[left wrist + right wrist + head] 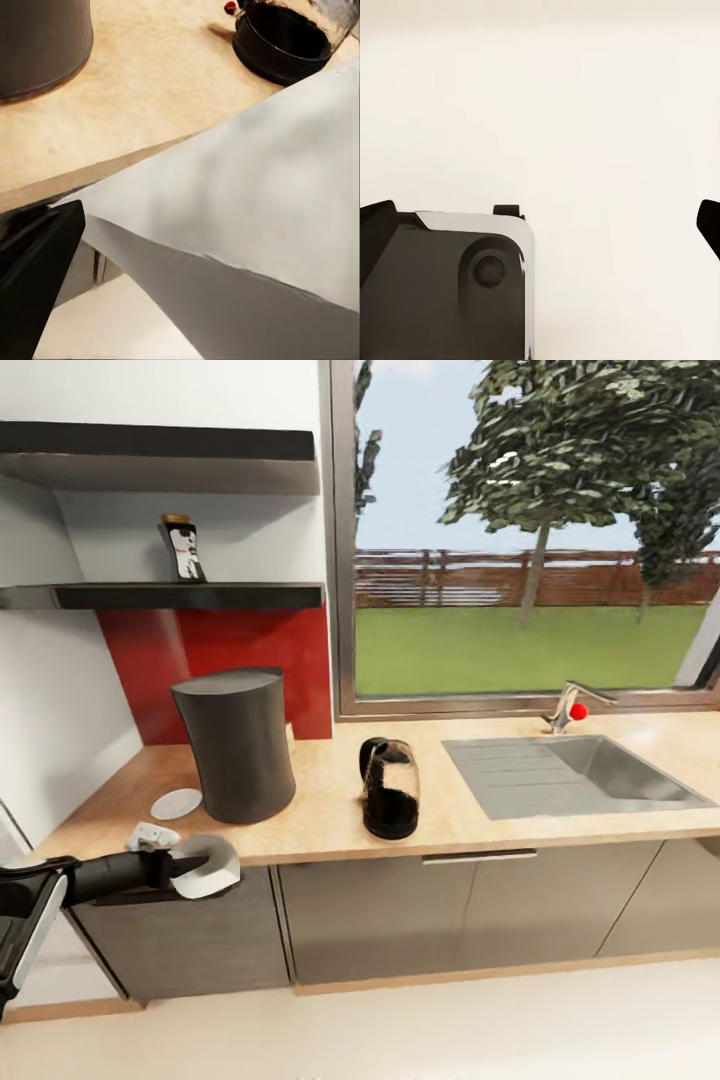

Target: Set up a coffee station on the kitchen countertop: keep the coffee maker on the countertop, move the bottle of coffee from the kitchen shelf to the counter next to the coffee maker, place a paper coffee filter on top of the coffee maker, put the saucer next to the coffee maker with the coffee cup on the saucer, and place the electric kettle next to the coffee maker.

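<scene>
Holding a white paper coffee filter (208,865) in our left gripper (178,868), we have it just past the front edge of the worktop (330,800), near its left end. Our left wrist view shows the filter's (255,225) cone spread wide across the frame with one dark finger (37,277) beside it, so the jaws are clamped on the filter.

On the worktop, the dark grey coffee maker (237,743) stands toward the left end, near the red back panel (215,660). A white saucer (176,803) lies just beside it on its left. The electric kettle (389,788) stands to the right of the coffee maker, between it and the sink (575,772). The bottle of coffee (183,549) stands on the lower wall shelf (170,596).

Our right gripper's (540,232) dark fingertips sit at opposite edges of the right wrist view, spread wide over pale floor, holding nothing.
</scene>
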Robot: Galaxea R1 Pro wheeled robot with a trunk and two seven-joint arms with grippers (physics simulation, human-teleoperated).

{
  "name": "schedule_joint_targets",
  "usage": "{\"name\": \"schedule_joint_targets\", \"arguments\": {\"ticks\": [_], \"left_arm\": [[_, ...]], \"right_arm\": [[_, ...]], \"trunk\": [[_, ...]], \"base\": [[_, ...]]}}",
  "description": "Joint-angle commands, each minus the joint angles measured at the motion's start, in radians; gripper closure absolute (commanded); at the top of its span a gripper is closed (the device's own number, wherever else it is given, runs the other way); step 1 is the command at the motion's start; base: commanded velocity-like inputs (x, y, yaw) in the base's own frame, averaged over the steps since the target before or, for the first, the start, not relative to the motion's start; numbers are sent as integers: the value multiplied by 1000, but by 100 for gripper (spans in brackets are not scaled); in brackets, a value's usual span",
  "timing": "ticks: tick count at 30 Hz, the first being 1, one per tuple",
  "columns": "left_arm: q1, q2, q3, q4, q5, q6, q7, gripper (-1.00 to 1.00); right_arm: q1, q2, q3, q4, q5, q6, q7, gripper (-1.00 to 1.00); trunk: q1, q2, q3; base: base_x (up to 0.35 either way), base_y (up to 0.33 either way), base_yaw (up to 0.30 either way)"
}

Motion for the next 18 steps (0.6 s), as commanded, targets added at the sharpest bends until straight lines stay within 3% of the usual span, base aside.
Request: {"name": "schedule_joint_targets", "arguments": {"ticks": [1,12,18], "left_arm": [[-1,0,4,0,2,8,-3,100],[-1,1,44,0,3,8,-4,100],[-1,2,54,0,3,9,-4,100]], "right_arm": [[-1,0,0,0,0,-3,0,-100],[0,0,0,1,0,-3,-2,-100],[0,-1,0,0,0,-5,0,-100]], "trunk": [[0,-2,-2],[0,-2,-2],[0,-2,-2]], "base": [[-148,244,277],[-29,289,277],[185,274,109]]}}
